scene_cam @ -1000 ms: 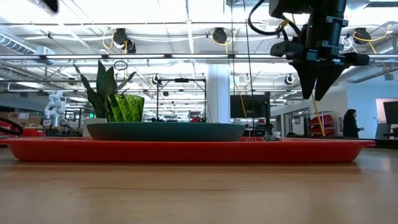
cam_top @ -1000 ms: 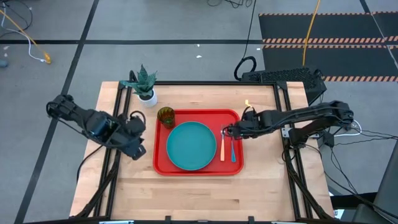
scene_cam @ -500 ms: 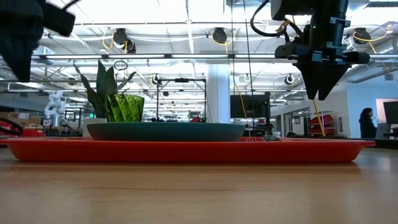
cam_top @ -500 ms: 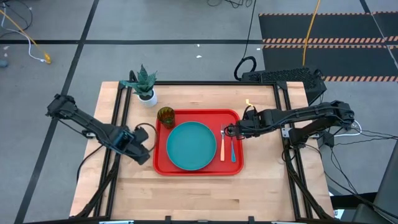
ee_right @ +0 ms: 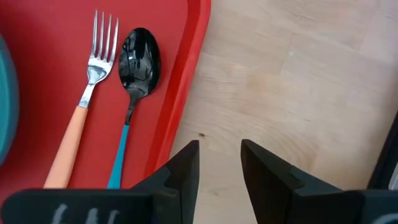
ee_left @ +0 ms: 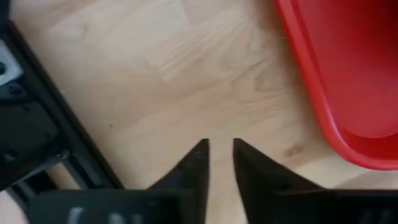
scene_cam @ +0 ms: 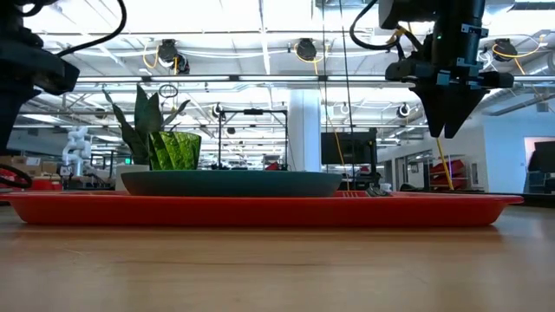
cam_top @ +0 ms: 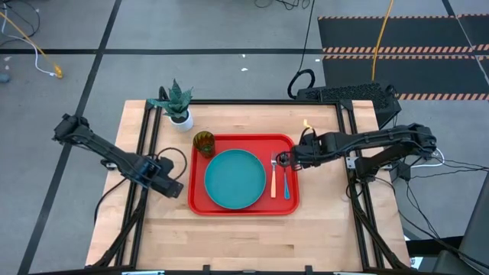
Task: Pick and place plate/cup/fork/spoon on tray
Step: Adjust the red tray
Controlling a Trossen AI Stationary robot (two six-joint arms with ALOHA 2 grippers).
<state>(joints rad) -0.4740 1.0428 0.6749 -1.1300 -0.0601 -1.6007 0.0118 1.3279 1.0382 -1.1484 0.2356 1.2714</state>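
Observation:
The red tray (cam_top: 243, 205) lies mid-table. On it rest the teal plate (cam_top: 234, 179), the olive-green cup (cam_top: 203, 143) upright at its far left corner, and the orange-handled fork (cam_top: 273, 180) beside the blue-handled spoon (cam_top: 286, 183) along its right side. My right gripper (cam_top: 282, 160) hangs empty above the tray's right rim (ee_right: 186, 81), near the fork's tines (ee_right: 102, 37) and the spoon's bowl (ee_right: 138, 59), its fingers a narrow gap apart (ee_right: 220, 146). My left gripper (cam_top: 176, 189) is empty over bare table just left of the tray's near left corner (ee_left: 336, 124), its fingers also a narrow gap apart (ee_left: 221, 146).
A white pot with a green plant (cam_top: 179, 113) stands at the table's far left. Black frame rails (cam_top: 145, 153) run along the table's left and right sides. Bare wood (cam_top: 244, 237) lies between the tray and the near edge.
My left arm has stretched out and its gripper has come down toward the table and a little toward the near edge, beside the tray's near left corner. My right gripper has drifted slightly toward the table's right edge. The things on the tray have kept still.

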